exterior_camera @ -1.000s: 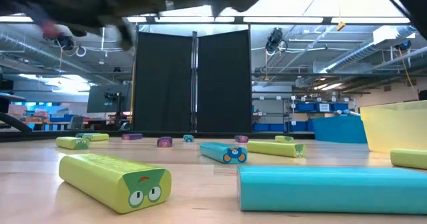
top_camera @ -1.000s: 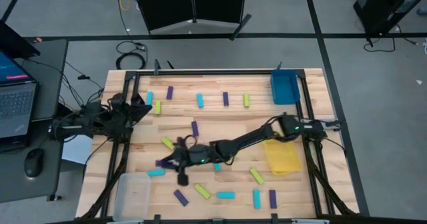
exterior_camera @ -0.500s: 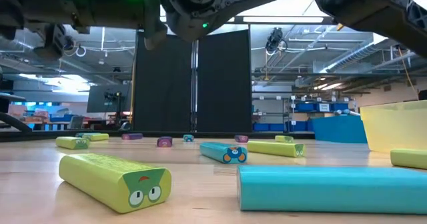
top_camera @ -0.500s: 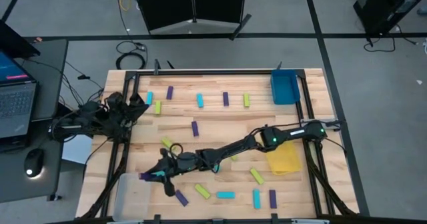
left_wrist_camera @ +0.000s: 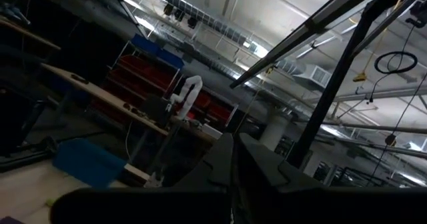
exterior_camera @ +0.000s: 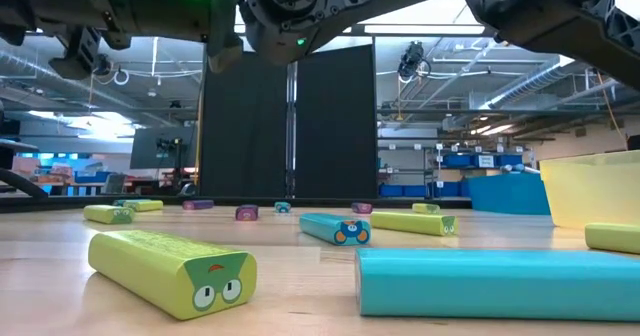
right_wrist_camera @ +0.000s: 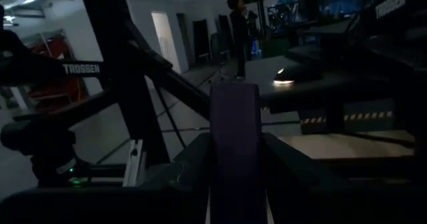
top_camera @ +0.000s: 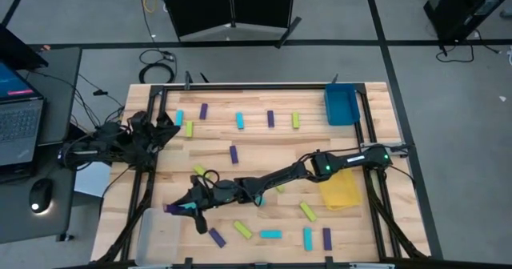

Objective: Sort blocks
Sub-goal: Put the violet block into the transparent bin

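While the wooden table point(top_camera: 264, 145) fills the middle of the high view, the right arm point(top_camera: 280, 175) stretches across it from the right edge toward the near left corner. At that corner lies a clear tray point(top_camera: 152, 235), a yellow tray point(top_camera: 339, 190) sits under the right arm's base end, and a blue tray point(top_camera: 341, 106) stands at the far right corner. The left arm point(top_camera: 120, 145) waits folded at the table's left edge; the left gripper point(left_wrist_camera: 233, 177) has its two dark fingers pressed together with nothing between them, pointing up into the room.

The right gripper point(top_camera: 178, 209) hovers just over the clear tray's far edge, its fingers closed partway on a purple block point(right_wrist_camera: 235, 144), which stands upright between them in the right wrist view and shows as a purple tip in the high view.

The other blocks lie scattered on the table. A row of cyan, purple and yellow-green bars lies along the far side, among them a cyan block point(top_camera: 239, 121) and a purple block point(top_camera: 270, 118). Near the front edge lie a purple bar point(top_camera: 216, 238), a yellow-green bar point(top_camera: 242, 230) and a cyan bar point(top_camera: 270, 234). In the low view a yellow-green block with cartoon eyes point(exterior_camera: 170, 268) and a long cyan block point(exterior_camera: 490, 283) lie closest to the camera.
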